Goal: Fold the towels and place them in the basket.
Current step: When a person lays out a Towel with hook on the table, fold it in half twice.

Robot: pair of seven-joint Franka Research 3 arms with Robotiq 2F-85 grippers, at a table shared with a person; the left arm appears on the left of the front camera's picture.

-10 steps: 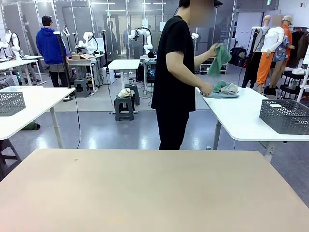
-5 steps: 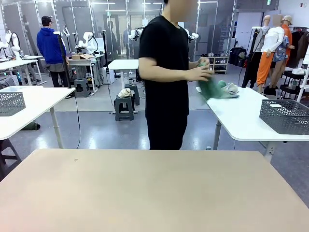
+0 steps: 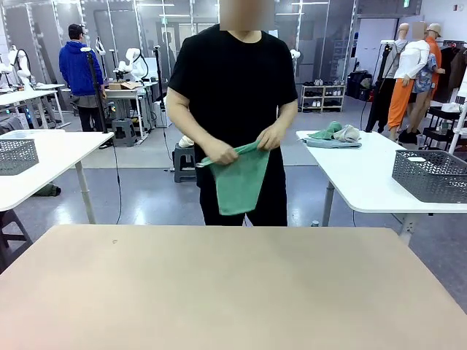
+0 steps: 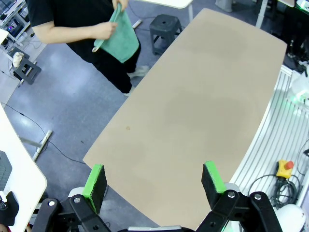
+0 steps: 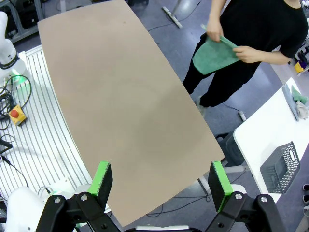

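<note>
I am watching the mint green terry towel hanging between the person's hands at the far edge of the bare beige tabletop, not yet touching it. The left gripper and the right gripper are standing wide, holding nothing, above the near side. The dark grey perforated basket is sitting on the white side table near a heap of further towels, well apart from both arms. I am judging two risks: reaching before the towel is lying flat could be driving a gripper into a hand, and the basket may be lying beyond reach.
</note>
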